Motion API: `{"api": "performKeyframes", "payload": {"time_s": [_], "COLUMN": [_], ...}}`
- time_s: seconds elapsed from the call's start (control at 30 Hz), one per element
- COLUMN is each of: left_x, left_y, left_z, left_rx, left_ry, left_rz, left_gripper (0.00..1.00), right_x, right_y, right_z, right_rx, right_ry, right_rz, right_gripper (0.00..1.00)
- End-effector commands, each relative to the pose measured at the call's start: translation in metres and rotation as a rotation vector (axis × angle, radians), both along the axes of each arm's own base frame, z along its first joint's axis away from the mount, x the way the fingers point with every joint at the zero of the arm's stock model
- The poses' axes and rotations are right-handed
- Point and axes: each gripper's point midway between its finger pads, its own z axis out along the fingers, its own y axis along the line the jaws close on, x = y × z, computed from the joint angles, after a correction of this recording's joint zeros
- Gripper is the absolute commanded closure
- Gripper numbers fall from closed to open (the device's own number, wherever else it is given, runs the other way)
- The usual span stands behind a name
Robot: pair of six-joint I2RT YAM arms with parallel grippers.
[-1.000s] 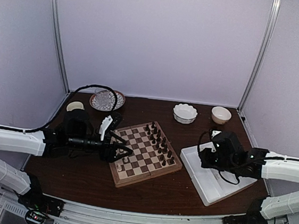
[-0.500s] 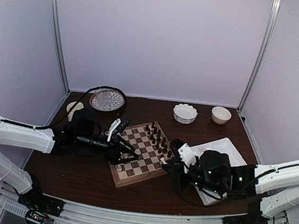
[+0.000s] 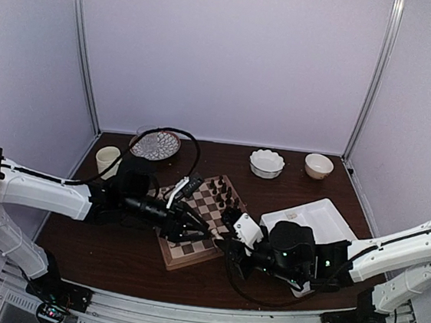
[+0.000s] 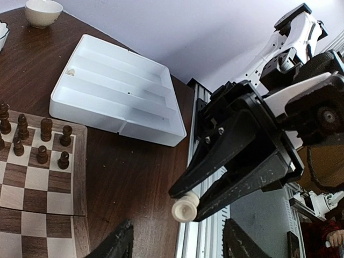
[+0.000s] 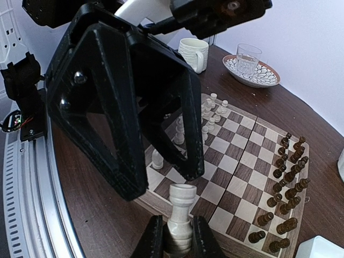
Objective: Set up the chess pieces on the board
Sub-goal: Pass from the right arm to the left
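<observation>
- The right arm had left the white tray (image 3: 319, 216), where it hung a second before. It had swung to the board's (image 5: 239, 164) 5 o'clock corner in the top view.
- The right gripper (image 5: 177, 227) was clamped tight on a cream piece (image 5: 181, 207), rook-like by its flat notched top. It held the piece sideways by its base, above the board's near edge and not yet on any square.
- The left arm had stretched further across the board from 9 o'clock. The left gripper (image 5: 161, 184) now faced the right one, just beside the piece.
- The left jaws stood apart with nothing between them. They were somewhat narrower than a moment before and framed the piece from either side without touching it.
- Seen from the right wrist, the other cream pieces (image 5: 212, 110) stood in a loose group at 12 o'clock of the held one. The dark pieces (image 5: 285, 161) were lined along the edge at 2 o'clock.
- My reading is that the two arms had met for a hand-over. The piece had come from the tray side, and the cream ranks lay on the left arm's side.
- The left pincer would need to close on the piece's upper body before the right let go. A piece this small could slip in the exchange.
</observation>
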Motion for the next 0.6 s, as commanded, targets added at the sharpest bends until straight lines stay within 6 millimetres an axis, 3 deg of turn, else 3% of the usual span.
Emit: {"api": "performKeyframes", "payload": {"time_s": [0.0, 0.17, 0.43, 0.57], "left_x": [-0.0019, -0.0036, -0.0075, -0.0069], "left_y": [-0.0106, -0.0118, -0.0159, -0.0162], "left_z": [0.0105, 0.0093, 0.0071, 0.0063], "left_rx": [-0.034, -0.030, -0.022, -0.015], "left_ry": [-0.009, -0.008, 0.006, 0.006], "left_rz": [-0.033, -0.041, -0.073, -0.072], "left_gripper": [0.44, 0.47, 0.71, 0.74], "right_x": [0.0018, 0.0011, 0.0014, 0.0018], "right_y": [0.0110, 0.0156, 0.0183, 0.0180], "right_z": [0.0128, 0.0112, 0.0120, 0.0133], "right_rx": [0.027, 0.021, 0.023, 0.026], "right_ry": [-0.028, -0.028, -0.030, -0.030], "right_rz": [-0.001, 0.006, 0.007, 0.003], "right_gripper": [0.89, 0.89, 0.89, 0.89]}}
